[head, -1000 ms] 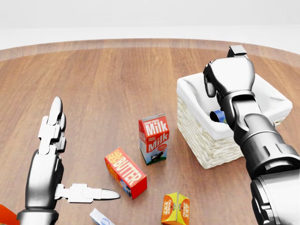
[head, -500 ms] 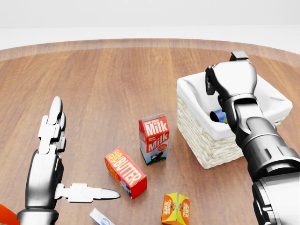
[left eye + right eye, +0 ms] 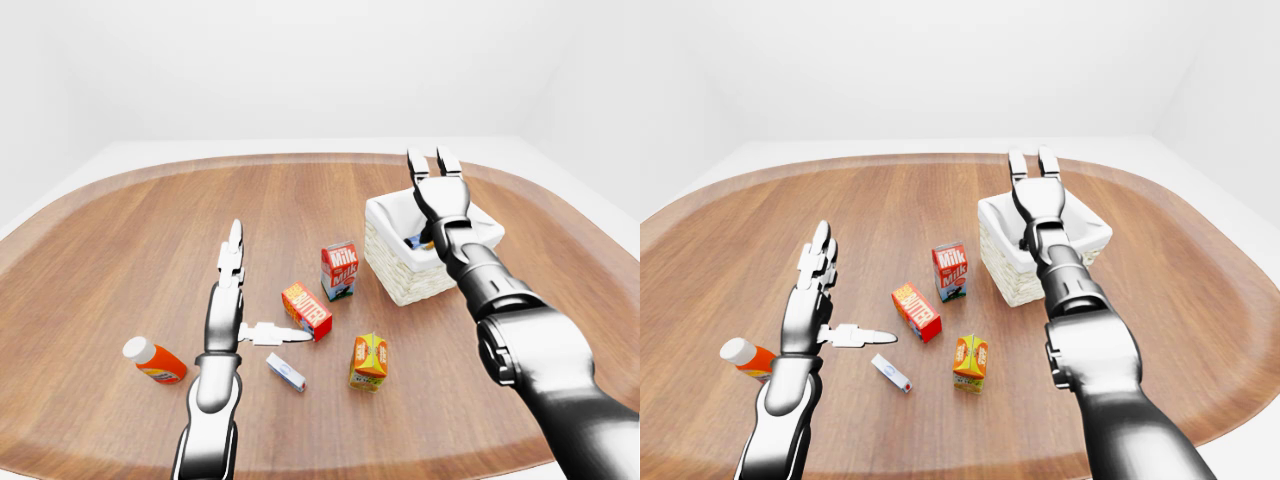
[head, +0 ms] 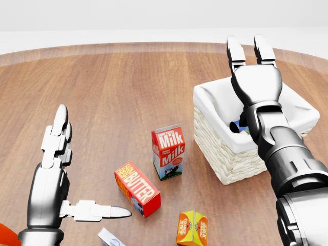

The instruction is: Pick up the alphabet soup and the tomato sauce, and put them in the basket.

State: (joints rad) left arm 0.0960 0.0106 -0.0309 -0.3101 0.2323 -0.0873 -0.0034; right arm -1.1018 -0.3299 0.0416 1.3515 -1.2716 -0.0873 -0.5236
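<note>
Releasing a can into the basket (image 4: 215, 100): right hand (image 4: 254, 77) splayed above, empty; next, withdrawing

A bare simulated test room: plain white walls surround one rounded wooden counter (image 3: 150, 220). Groceries lie scattered on it, among them a milk carton (image 4: 168, 151) and a butter box (image 4: 137, 188), beside a wicker basket (image 4: 215, 138).

basket (image 4: 215, 133): white-lined wicker, upright, right of the head view
can (image 4: 237, 126): dark with blue, inside basket, mostly hidden; which one unclear
</note>
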